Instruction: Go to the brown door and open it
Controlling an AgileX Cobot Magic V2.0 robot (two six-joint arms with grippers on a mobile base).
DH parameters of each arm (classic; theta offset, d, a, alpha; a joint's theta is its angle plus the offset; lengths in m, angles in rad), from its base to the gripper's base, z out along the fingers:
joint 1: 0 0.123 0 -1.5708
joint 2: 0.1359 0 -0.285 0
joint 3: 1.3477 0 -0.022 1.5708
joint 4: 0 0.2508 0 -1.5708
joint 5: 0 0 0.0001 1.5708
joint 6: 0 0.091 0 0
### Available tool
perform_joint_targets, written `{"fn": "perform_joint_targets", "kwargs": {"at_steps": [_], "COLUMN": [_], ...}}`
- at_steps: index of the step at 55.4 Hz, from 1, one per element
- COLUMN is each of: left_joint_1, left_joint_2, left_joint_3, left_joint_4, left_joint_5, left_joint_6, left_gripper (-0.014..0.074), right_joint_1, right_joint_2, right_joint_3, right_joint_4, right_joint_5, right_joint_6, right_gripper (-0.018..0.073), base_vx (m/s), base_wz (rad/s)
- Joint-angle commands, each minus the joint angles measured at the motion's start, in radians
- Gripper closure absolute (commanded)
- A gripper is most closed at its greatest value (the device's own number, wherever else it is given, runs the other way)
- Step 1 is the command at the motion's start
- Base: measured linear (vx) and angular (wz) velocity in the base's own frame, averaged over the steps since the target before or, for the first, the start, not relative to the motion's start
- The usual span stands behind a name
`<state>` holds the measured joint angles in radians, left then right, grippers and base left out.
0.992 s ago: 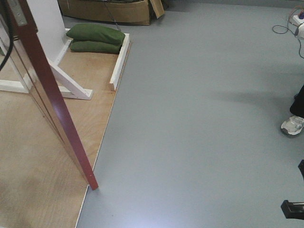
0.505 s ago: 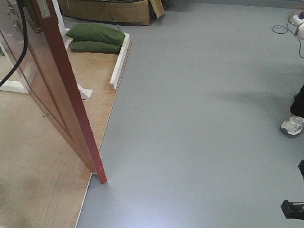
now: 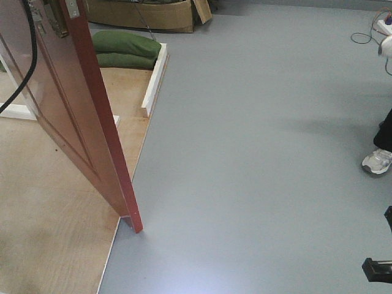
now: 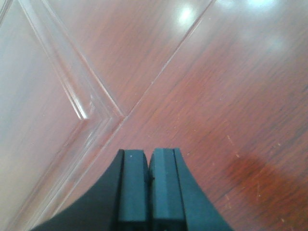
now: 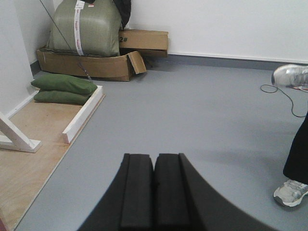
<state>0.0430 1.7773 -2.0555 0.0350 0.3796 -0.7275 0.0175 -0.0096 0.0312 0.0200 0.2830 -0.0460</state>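
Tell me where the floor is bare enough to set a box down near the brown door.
Bare: the grey floor between the glossy reddish-brown wooden door and the person's white sneaker; also the light plywood board left of the door. Crowded: the far corner, with two green sandbags, a white wooden rail and a brown cardboard tray.

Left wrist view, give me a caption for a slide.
Shut left tool pointing at the glossy brown door, seen close up.

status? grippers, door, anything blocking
Left gripper shut, at brown door face. Right gripper shut, empty. Door standing open, corner past plywood edge. Person's shoe far right.
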Motion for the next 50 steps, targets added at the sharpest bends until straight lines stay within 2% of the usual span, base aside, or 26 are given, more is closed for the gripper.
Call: {"fn": "perform_joint_targets", "kwargs": {"at_steps": [1,50], "left_joint_1": [-0.001,-0.001], "left_joint_2": [-0.048,-0.048], "left_joint_3": [-0.028,-0.028], "left_joint_4": [-0.003,-0.003], "left_joint_5": [-0.085,-0.084], "left_joint_6": [-0.001,-0.001], "left_gripper": [0.06,0.06], "right_joint_1": [-0.002,-0.002], "right_joint_2": [-0.013,-0.013], "right_joint_3": [0.004,0.004], "right_joint_4": [-0.007,-0.007], "right_joint_5": [-0.082,-0.082], "right_joint_6": [-0.006,-0.006], "right_gripper": [0.0559,0.0559], "base_vx": [0.0,0.0], "base_wz": [0.0,-0.02]}}
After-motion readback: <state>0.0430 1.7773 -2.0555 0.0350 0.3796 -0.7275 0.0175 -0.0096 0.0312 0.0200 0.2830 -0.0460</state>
